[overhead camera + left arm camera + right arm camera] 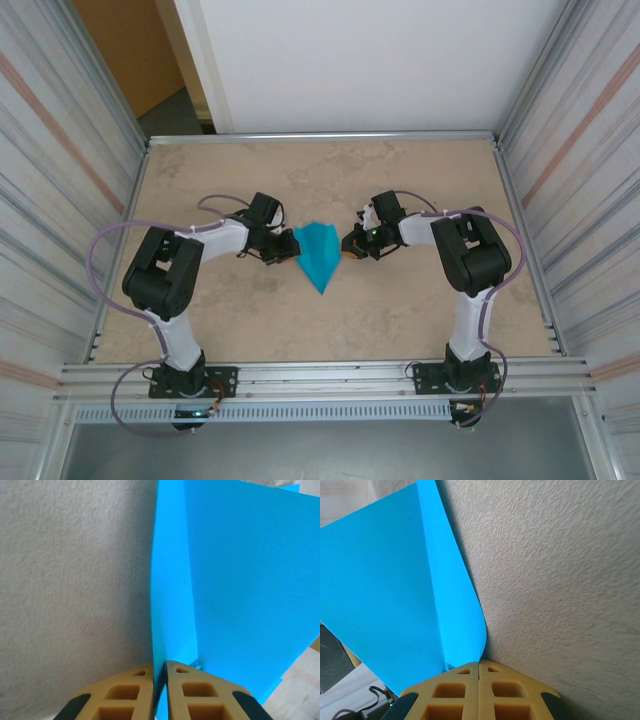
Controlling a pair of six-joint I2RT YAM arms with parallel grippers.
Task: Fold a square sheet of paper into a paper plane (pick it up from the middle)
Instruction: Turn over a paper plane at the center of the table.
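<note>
Paper plane, teal-blue and already folded to a pointed dart, sits at the middle of the worktop, about halfway between the left and right edges; its tip points toward the near edge and its wide end toward the far edge. We see the left gripper at the plane's left side and the right gripper at its right side, both arms reaching in low from either side. From the left wrist, the left gripper has its tan fingers drawn nearly together, opening, with a raised fold of the paper loose in the thin slit between them (a sliver of blue shows there). From the right wrist, the right gripper has its fingers pressed together, nipping the curled edge of the paper at the very tips. The worktop surface beside the plane is pale and speckled.
</note>
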